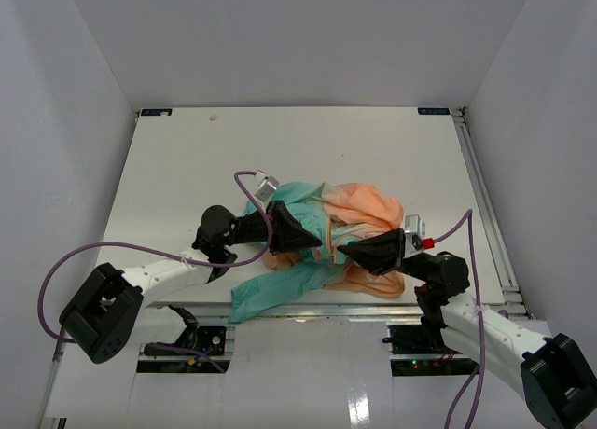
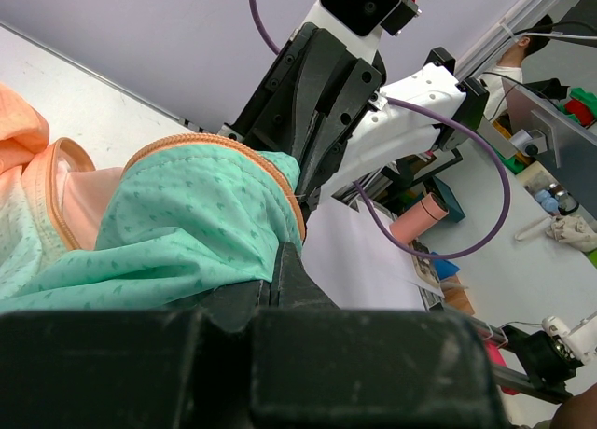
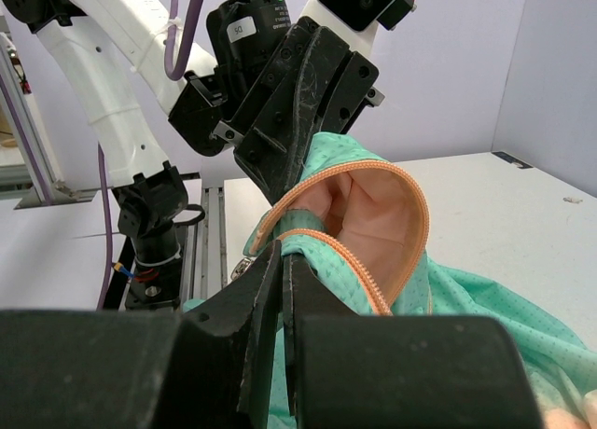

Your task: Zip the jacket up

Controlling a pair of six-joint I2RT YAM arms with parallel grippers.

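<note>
Both left gripper [image 1: 313, 242] and right gripper [image 1: 344, 249] clamp the jacket [image 1: 366, 205] — a hard pull may slip the thin cloth out.

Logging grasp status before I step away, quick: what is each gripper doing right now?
Left gripper: closed, pinching the jacket at its teal zipper edge.
Right gripper: closed on the jacket too, at the zipper edge.
</note>
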